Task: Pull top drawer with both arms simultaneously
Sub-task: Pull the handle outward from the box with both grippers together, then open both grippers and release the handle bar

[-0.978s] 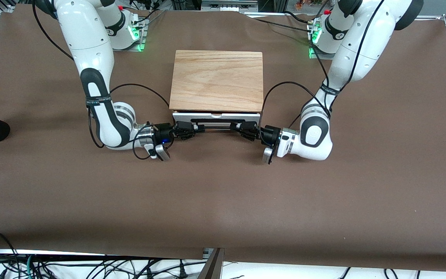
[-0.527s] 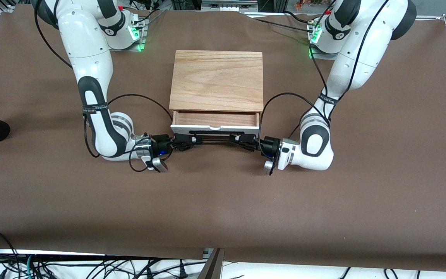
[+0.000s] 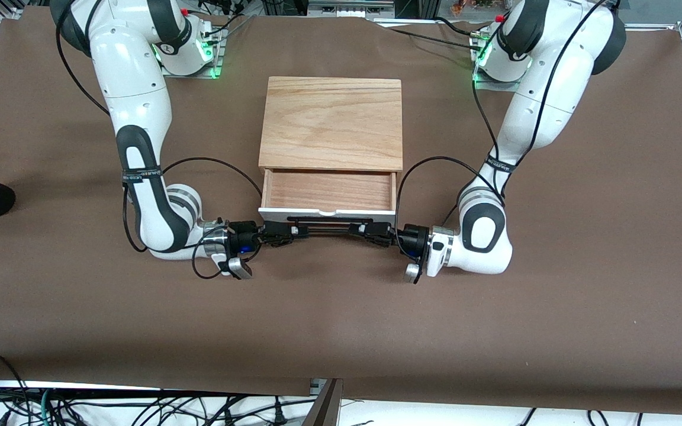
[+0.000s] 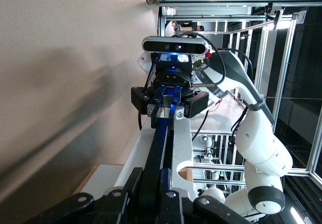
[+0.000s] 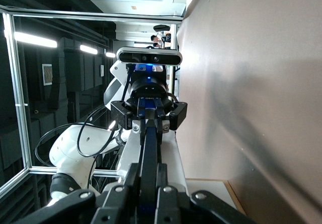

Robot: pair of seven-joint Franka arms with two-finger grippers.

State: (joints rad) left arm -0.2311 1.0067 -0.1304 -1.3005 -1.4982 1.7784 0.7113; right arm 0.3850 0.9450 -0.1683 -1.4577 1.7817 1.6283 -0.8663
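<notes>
Top drawer (image 3: 327,190) stands pulled out from the wooden box (image 3: 331,122) at the middle of the table (image 3: 341,307), its open tray showing on the side of the box nearer the front camera. Starting at the right arm's end: the right arm (image 3: 140,136), white with black joint bands and a looping black cable, bends down low over the table, and the right gripper (image 3: 282,232) has its fingers clamped on the thin black bar handle (image 3: 329,226) at that end. The handle runs straight along the drawer's white front panel (image 3: 327,212), just beside it. Inside, the drawer is a shallow, wide rectangle of smooth reddish-brown wood with low side walls. Above it the box's top slab is paler, with a bold flowing grain. At the other end of the handle the left gripper (image 3: 370,231) is closed on the bar in the same way, carried by the left arm (image 3: 524,124), which folds down from its base with a rounded white elbow resting close to the table. Each wrist view looks straight along the bar, which runs between that gripper's own fingers to the other gripper (image 4: 170,105) (image 5: 149,118) clamped at its end. The table covering is a matte brown sheet, slightly creased.
</notes>
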